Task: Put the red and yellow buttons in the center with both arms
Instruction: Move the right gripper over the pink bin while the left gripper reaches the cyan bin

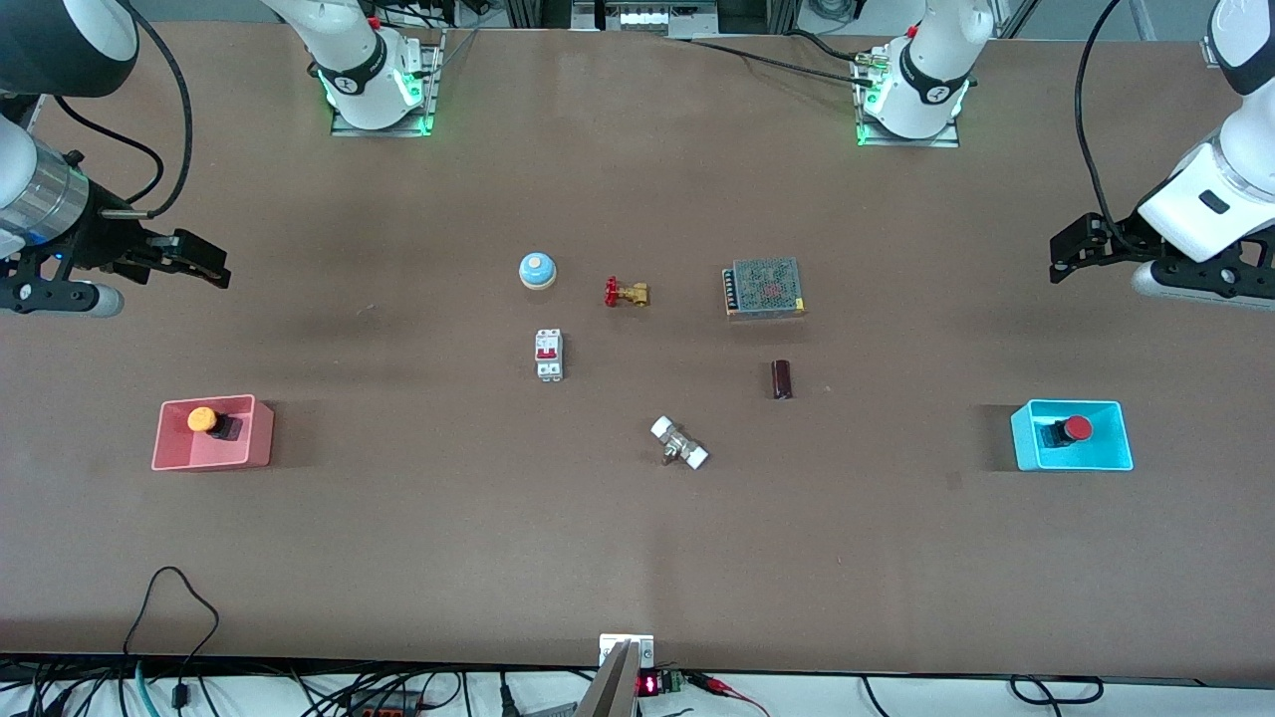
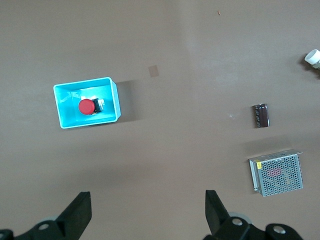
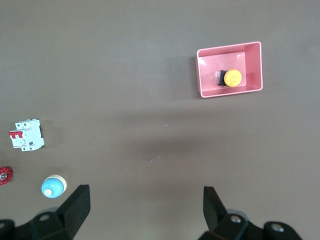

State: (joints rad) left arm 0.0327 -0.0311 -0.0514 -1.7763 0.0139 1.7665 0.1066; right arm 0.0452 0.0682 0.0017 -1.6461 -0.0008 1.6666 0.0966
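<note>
Both grippers are spread wide and hold nothing: left gripper point(image 1: 1064, 261) hovers over bare table at the left arm's end, right gripper point(image 1: 204, 261) likewise at the right arm's end. Red button point(image 1: 1076, 429) lies on its side in the cyan bin point(image 1: 1124, 438), about 5 o'clock from the left gripper; yellow button point(image 1: 203, 420) lies in the pink bin point(image 1: 259, 438), about 6 o'clock from the right gripper. Each should probably descend inside the walls and pinch the dark body, not the cap.

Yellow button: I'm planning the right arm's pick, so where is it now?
The yellow button lies inside the pink bin toward the right arm's end of the table, nearer the front camera than the open right gripper hanging above bare tabletop.
</note>
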